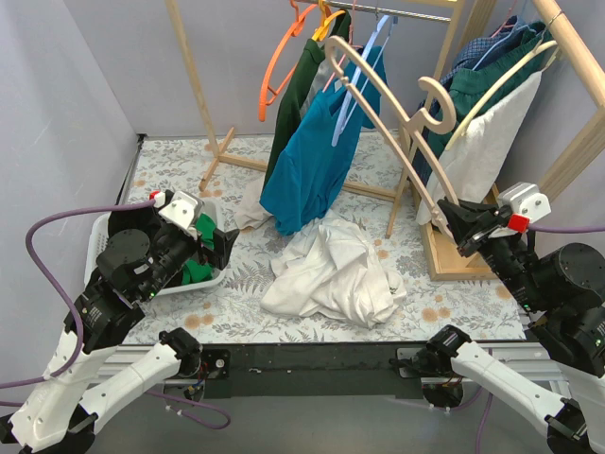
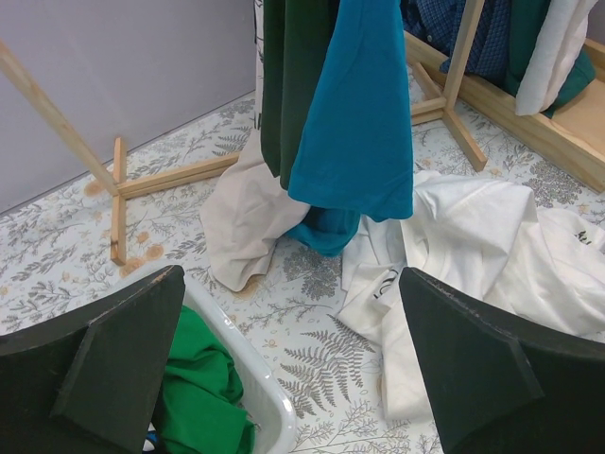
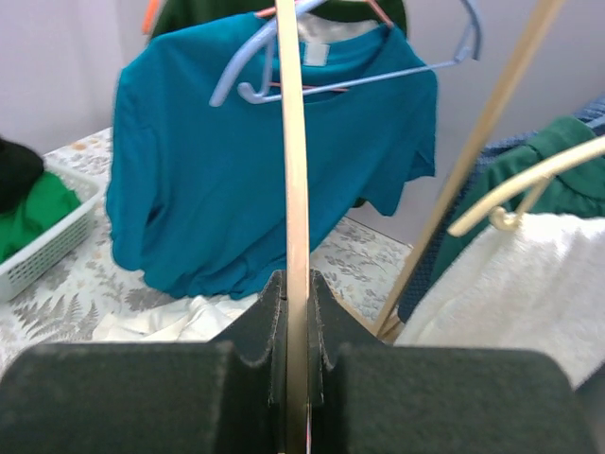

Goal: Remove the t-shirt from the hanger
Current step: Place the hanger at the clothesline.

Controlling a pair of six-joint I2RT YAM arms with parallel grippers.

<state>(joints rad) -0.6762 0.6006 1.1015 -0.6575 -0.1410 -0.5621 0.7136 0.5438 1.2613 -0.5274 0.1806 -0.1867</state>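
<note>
We judge the crumpled white cotton t-shirt (image 1: 331, 270) light and limp; right gripper (image 1: 452, 219) clenches the bare pale wooden hanger (image 1: 397, 123); left gripper (image 2: 293, 369) gapes empty.

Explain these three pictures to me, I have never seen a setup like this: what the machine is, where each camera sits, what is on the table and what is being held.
The machine is two robot arms bolted at the near edge of a table. The wide picture comes from a fixed camera above and behind them; the other two come from cameras on each wrist, looking past that arm's own fingers.

The right hand is shut on a bare wooden hanger, seen edge-on as the pale strip in the right wrist view. The left hand is open and empty.

On the floral table lie a heap of white t-shirts and a white basket with a green garment inside. A teal t-shirt hangs on a pink hanger from the wooden rack behind.
</note>
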